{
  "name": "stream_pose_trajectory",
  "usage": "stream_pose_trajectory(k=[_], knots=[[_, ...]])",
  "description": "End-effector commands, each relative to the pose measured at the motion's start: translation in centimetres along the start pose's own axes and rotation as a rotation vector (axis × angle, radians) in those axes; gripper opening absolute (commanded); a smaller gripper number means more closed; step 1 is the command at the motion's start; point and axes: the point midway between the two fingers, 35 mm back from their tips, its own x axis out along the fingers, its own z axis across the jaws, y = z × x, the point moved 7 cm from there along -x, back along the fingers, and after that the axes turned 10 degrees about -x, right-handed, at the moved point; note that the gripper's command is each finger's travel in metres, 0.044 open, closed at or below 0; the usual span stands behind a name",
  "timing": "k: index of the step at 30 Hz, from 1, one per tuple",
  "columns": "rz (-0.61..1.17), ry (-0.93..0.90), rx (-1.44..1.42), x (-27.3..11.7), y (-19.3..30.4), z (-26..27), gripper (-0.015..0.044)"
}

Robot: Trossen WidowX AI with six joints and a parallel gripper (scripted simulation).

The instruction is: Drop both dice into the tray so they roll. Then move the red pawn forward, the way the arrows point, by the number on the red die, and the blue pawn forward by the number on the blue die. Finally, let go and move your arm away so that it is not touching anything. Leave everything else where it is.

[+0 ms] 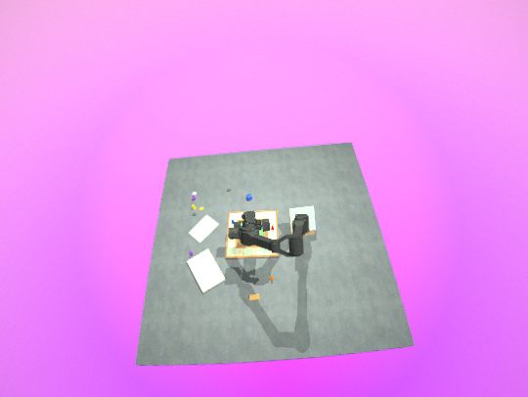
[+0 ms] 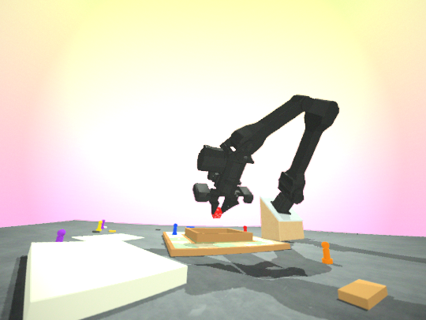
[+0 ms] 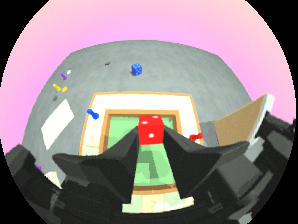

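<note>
The pincer (image 2: 219, 210) (image 3: 149, 128) was clenched on the red die (image 2: 217, 213) (image 3: 151, 129), above the tray (image 2: 221, 237) (image 3: 106, 134) and apart from it (tilted a little, by the exterior view). The tray sat on the game board (image 1: 227, 235) (image 2: 229, 251) (image 3: 195, 112), near the middle of the tabletop (image 1: 342, 293) (image 2: 244, 303) (image 3: 175, 60), well in from all four edges. The blue die (image 1: 248, 198) (image 3: 136, 69) lay outside the tray, between the board and the top view's far edge. The blue pawn (image 1: 233, 222) (image 2: 175, 228) (image 3: 93, 114) stood on the board's side toward the left edge, the red pawn (image 1: 272, 228) (image 2: 244, 228) (image 3: 196, 137) on its side toward the right edge. An orange pawn (image 1: 272, 278) (image 2: 326, 253) and a flat tan block (image 1: 254, 297) (image 2: 363, 293) were between the board and the near edge (the block closer to that edge). Two white slabs (image 1: 205, 271) (image 2: 95, 272) lay toward the left edge, the larger one nearer the near left corner.
</note>
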Motion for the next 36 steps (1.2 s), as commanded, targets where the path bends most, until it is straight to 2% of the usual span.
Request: stream_pose_trajectory(k=[1, 8, 23, 31, 36], knots=[[-0.074, -0.024, 0.02, -0.2, 0.4, -0.2, 0.0], [-0.074, -0.025, 0.02, -4.5, 0.0, 1.0, 0.0], [-0.069, -0.028, 0.014, -4.2, 0.1, 0.9, 0.0], [-0.069, -0.028, 0.014, -4.2, 0.1, 0.9, 0.021], [-0.076, -0.024, 0.021, -7.1, -2.7, 0.2, 0.0341]])
